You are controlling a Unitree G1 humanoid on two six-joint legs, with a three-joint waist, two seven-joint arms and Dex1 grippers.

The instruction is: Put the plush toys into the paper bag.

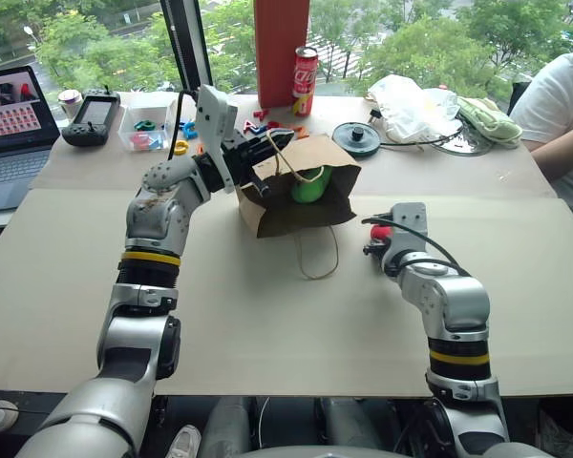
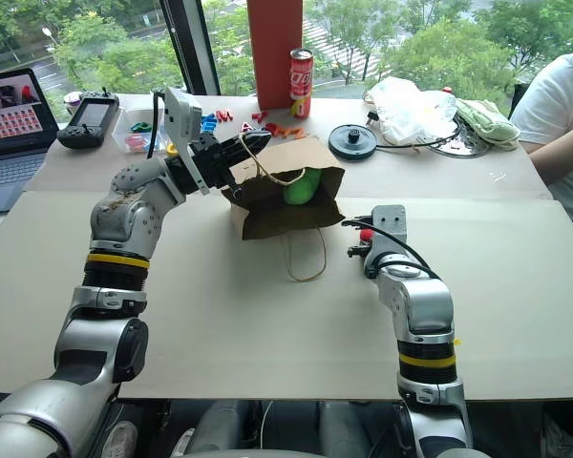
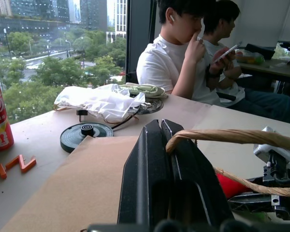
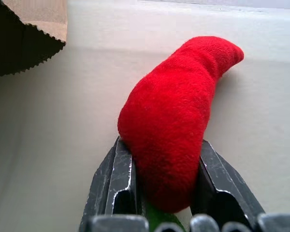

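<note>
While the left gripper [image 1: 267,153] is clamped shut on a cord handle [image 3: 232,137] of the paper bag [image 1: 267,205], holding its mouth up and open, the right gripper [image 4: 165,181] has both black fingers pressed against the red chili toy [image 4: 176,116] on the table [image 1: 267,315], just right of the bag. That toy is fuzzy bright red plush, fat at the gripped end and tapering to a blunt curved tip, with a sliver of green at the base between the fingers. A lime-green toy [image 1: 311,184] already sits inside the bag's mouth, smooth and rounded. Brown kraft paper makes up the bag, with a zigzag-cut rim and a second tan loop lying on the table. Behind it stands a red can [image 1: 305,81] with white lettering too small to read.
</note>
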